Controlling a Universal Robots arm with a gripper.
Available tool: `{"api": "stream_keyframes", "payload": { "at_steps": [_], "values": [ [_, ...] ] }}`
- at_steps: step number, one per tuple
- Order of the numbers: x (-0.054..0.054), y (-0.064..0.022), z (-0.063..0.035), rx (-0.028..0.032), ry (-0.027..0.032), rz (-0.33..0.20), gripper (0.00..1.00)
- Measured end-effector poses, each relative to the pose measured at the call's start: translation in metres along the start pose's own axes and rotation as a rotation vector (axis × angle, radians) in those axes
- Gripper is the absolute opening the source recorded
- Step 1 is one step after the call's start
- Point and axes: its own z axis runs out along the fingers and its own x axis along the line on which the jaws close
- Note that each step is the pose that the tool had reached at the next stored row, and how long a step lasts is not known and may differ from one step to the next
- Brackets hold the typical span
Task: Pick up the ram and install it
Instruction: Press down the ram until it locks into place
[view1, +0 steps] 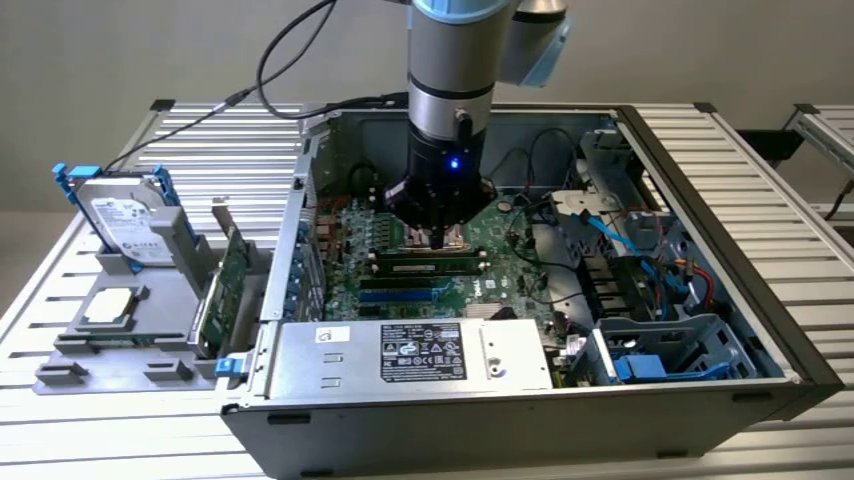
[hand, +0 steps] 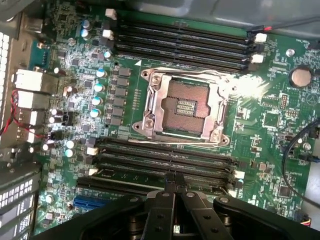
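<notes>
On the exterior view's left, one hard drive (view1: 127, 220) and one card (view1: 230, 285) stand in a grey holder (view1: 114, 350). Inside the case (view1: 747, 300), the hand (view1: 439, 237) hovers pinched shut, empty, just above the ram (view1: 427, 266) lying seated in a slot.

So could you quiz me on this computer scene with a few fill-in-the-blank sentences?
1. The gripper is over the motherboard with its fingers ___.
2. The processor socket in the middle of the motherboard is ___.
3. The hard drive stands in a grey holder on the exterior view's ___ of the computer case.

Missing words: shut; empty; left
</notes>
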Motion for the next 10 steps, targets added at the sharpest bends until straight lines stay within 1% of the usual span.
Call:
{"api": "stream_keyframes", "payload": {
  "at_steps": [4,5,10],
  "values": [
    [0.0,0.0,0.0003,-0.0002,-0.0026,0.072,0.11],
    [0.0,0.0,0.0003,-0.0001,-0.0029,0.08,0.11],
    [0.0,0.0,0.0003,-0.0003,-0.003,0.08,0.11]
  ]
}}
